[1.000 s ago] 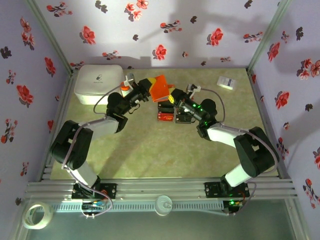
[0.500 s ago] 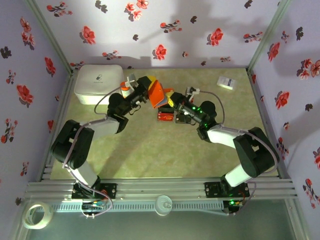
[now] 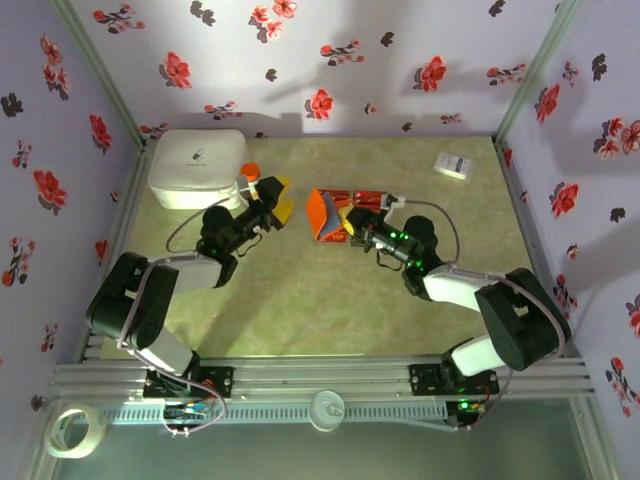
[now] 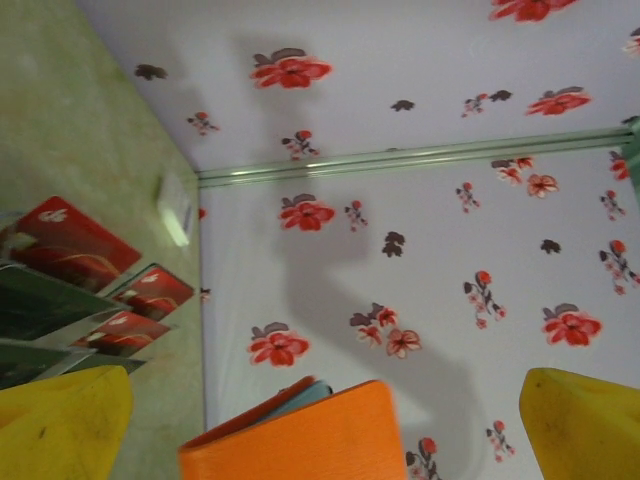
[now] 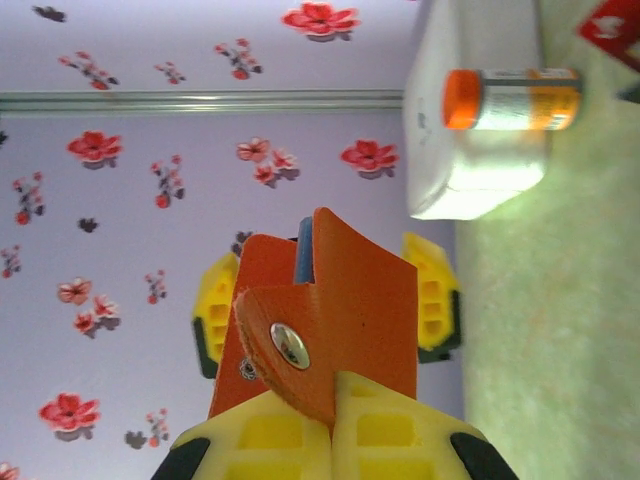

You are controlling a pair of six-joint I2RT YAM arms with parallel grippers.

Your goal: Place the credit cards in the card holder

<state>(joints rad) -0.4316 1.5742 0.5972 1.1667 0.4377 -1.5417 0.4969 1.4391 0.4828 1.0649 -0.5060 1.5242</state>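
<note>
The orange card holder (image 3: 322,214) is pinched by its snap tab in my right gripper (image 3: 350,229), which is shut on it; in the right wrist view the card holder (image 5: 345,300) stands upright from the right gripper (image 5: 333,425), with a blue lining edge showing. My left gripper (image 3: 279,198) is open just left of the holder and apart from it. In the left wrist view the card holder (image 4: 300,440) sits between the wide-spread fingers of the left gripper (image 4: 325,430). Red credit cards (image 3: 358,197) lie on the table behind the holder; these credit cards (image 4: 70,245) also lie fanned at the left.
A white box (image 3: 197,168) stands at the back left with an orange-capped bottle (image 3: 248,170) beside it. The same bottle (image 5: 510,100) stands against the box (image 5: 480,170). A white slip (image 3: 455,165) lies at the back right. Flowered walls enclose the table.
My left gripper has opened, let go of the card holder and drawn back to the left. The right gripper has kept the holder and brought it lower, toward the cards.
</note>
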